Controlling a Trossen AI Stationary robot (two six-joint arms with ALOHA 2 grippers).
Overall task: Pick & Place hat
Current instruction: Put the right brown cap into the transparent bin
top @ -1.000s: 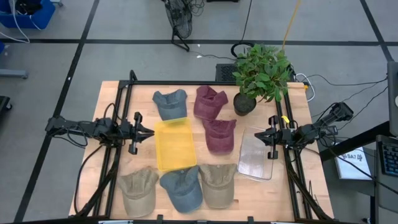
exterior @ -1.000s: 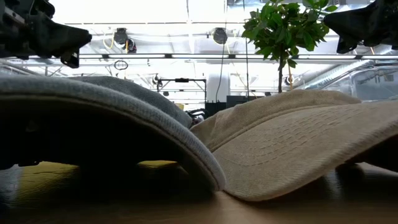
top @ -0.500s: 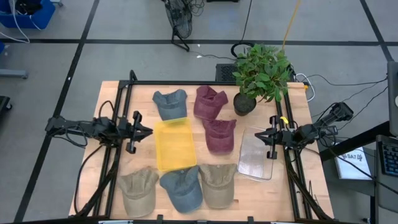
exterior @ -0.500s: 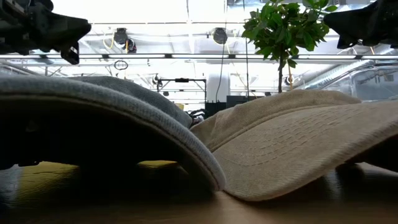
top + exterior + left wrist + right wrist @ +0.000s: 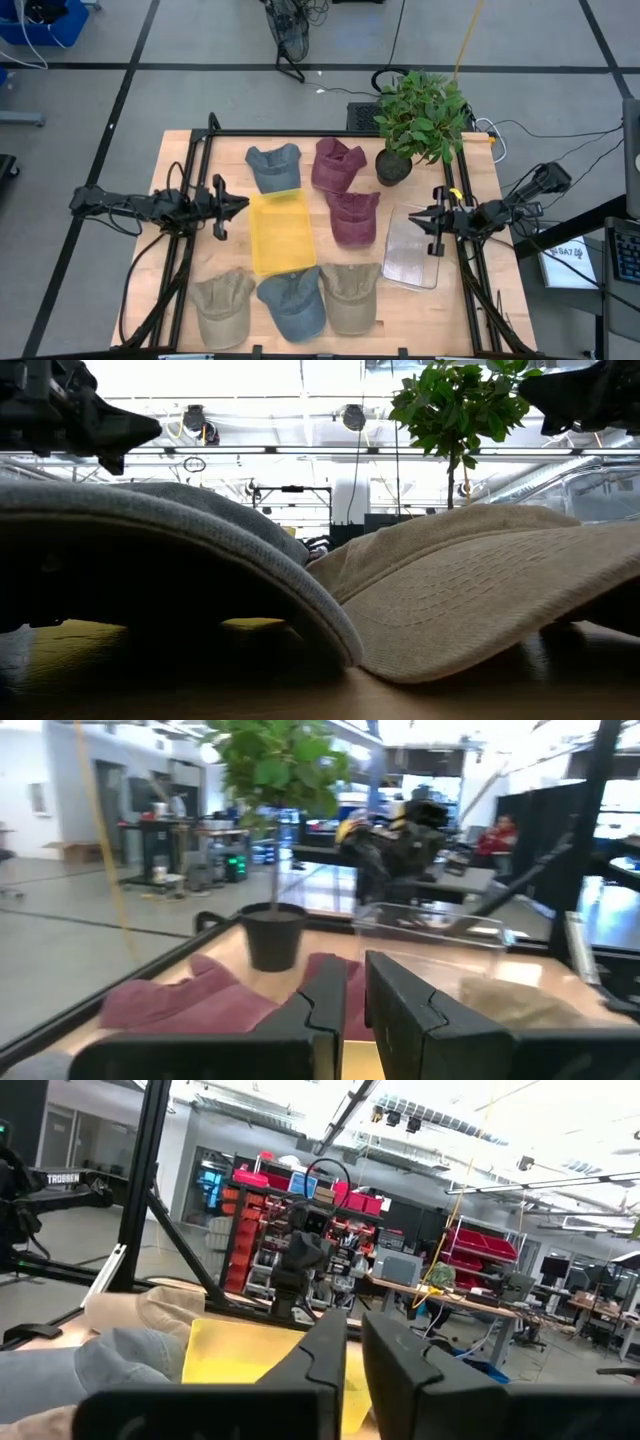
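Note:
Several caps lie crown-up on the table. In the high view a blue-grey one [image 5: 274, 166] and two maroon ones [image 5: 338, 163] [image 5: 352, 216] lie toward the far side. Two tan ones [image 5: 222, 306] [image 5: 350, 296] and a blue one [image 5: 292, 302] lie along the near edge. My left gripper [image 5: 243, 204] [image 5: 355, 1005] hovers shut at the left edge of the yellow tray [image 5: 280, 232]. My right gripper [image 5: 414, 216] [image 5: 353, 1350] hovers shut over the clear tray [image 5: 413, 250]. Neither touches a cap.
A potted plant [image 5: 415, 120] stands at the far right corner, beside the far maroon cap. A black frame [image 5: 190, 190] runs round the table's edges. In the low view the near blue cap's brim [image 5: 180, 560] and the tan cap [image 5: 480, 600] block most of the table.
My left gripper has swung slightly toward the far edge. The right arm and the caps have kept still.

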